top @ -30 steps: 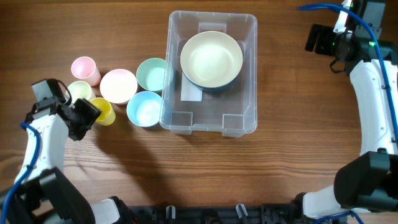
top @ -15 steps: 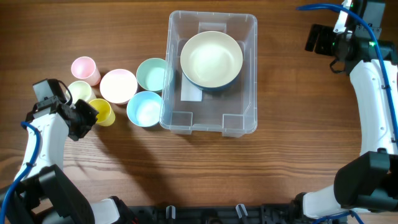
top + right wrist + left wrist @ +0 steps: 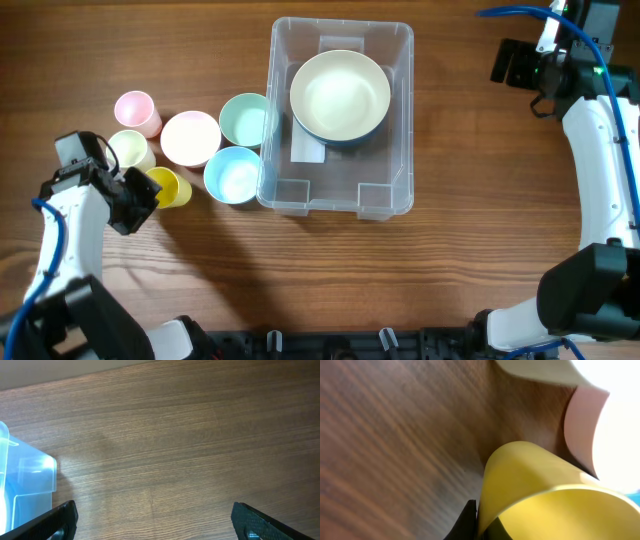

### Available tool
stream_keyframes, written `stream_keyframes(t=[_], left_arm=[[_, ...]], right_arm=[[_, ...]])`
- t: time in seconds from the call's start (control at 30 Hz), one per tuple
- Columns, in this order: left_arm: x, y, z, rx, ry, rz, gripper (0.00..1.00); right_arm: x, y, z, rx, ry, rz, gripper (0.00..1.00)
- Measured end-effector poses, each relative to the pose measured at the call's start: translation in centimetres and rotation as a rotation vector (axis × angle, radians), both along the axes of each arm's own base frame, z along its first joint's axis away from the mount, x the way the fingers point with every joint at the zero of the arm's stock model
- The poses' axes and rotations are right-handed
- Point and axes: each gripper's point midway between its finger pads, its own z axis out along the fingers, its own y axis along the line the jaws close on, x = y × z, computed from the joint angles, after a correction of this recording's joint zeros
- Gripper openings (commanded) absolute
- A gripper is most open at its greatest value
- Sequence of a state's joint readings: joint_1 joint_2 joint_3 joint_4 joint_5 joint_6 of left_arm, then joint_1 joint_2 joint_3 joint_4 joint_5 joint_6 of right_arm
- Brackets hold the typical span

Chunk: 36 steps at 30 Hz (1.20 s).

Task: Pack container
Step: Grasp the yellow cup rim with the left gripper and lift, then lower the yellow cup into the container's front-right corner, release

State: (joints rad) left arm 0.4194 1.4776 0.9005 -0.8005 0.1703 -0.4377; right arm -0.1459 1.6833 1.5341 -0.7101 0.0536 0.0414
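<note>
The container (image 3: 402,150), a large clear bin, stands at the table's centre with a big cream bowl (image 3: 340,95) inside; its corner (image 3: 27,485) also shows in the right wrist view. To its left, my left gripper (image 3: 140,195) is shut on the near wall of a yellow cup (image 3: 170,185). In the left wrist view the yellow cup (image 3: 545,490) takes up the lower right, and the left gripper (image 3: 480,522) pinches its rim, one finger outside and one inside. My right gripper (image 3: 508,62) hangs open at the far right over bare wood, right gripper (image 3: 155,520) with nothing between its fingers.
Left of the bin stand a pink cup (image 3: 135,110), a pale yellow cup (image 3: 128,148), a pink bowl (image 3: 190,137), a green bowl (image 3: 245,118) and a blue bowl (image 3: 232,173). The green and blue bowls touch the bin's left wall.
My left gripper has closed onto the yellow cup's rim, and the cup has shifted slightly to the right and towards the table's front. The right arm has not moved.
</note>
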Motion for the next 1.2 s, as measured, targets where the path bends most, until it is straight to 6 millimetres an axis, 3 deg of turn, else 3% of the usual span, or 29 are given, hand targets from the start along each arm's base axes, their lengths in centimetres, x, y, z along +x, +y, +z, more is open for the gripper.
stream_keyframes(t=[0.13, 0.3, 0.4, 0.57, 0.7, 0.73, 0.8, 0.9, 0.97, 1.03, 1.2], left_arm=[[0.0, -0.6, 2.9, -0.015, -0.045, 0.000, 0.04], [1.7, -2.0, 8.8, -0.045, -0.226, -0.038, 0.04], [2.8, -4.2, 12.4, -0.068, -0.358, -0.113, 0.04], [5.7, -10.4, 17.8, -0.102, -0.614, -0.345, 0.04], [6.9, -16.1, 20.4, -0.140, -0.746, -0.535, 0.04], [7.1, -19.0, 21.6, -0.164, -0.810, -0.623, 0.04], [7.2, -22.7, 23.2, -0.181, -0.900, -0.735, 0.04], [6.6, -27.3, 24.0, -0.205, -0.960, -0.865, 0.04], [5.9, -30.4, 23.1, -0.213, -0.952, -0.943, 0.04], [5.2, -33.3, 21.5, -0.206, -0.924, -1.019, 0.04], [4.2, -37.7, 16.6, -0.127, -0.834, -1.166, 0.04]], right_arm=[[0.0, 0.0, 0.0, 0.000, 0.000, 0.000, 1.00], [0.0, 0.0, 0.0, 0.000, 0.000, 0.000, 1.00], [0.0, 0.0, 0.0, 0.000, 0.000, 0.000, 1.00], [0.0, 0.0, 0.0, 0.000, 0.000, 0.000, 1.00], [0.0, 0.0, 0.0, 0.000, 0.000, 0.000, 1.00], [0.0, 0.0, 0.0, 0.000, 0.000, 0.000, 1.00], [0.0, 0.0, 0.0, 0.000, 0.000, 0.000, 1.00], [0.0, 0.0, 0.0, 0.000, 0.000, 0.000, 1.00], [0.0, 0.0, 0.0, 0.000, 0.000, 0.000, 1.00], [0.0, 0.0, 0.0, 0.000, 0.000, 0.000, 1.00], [0.0, 0.0, 0.0, 0.000, 0.000, 0.000, 1.00]])
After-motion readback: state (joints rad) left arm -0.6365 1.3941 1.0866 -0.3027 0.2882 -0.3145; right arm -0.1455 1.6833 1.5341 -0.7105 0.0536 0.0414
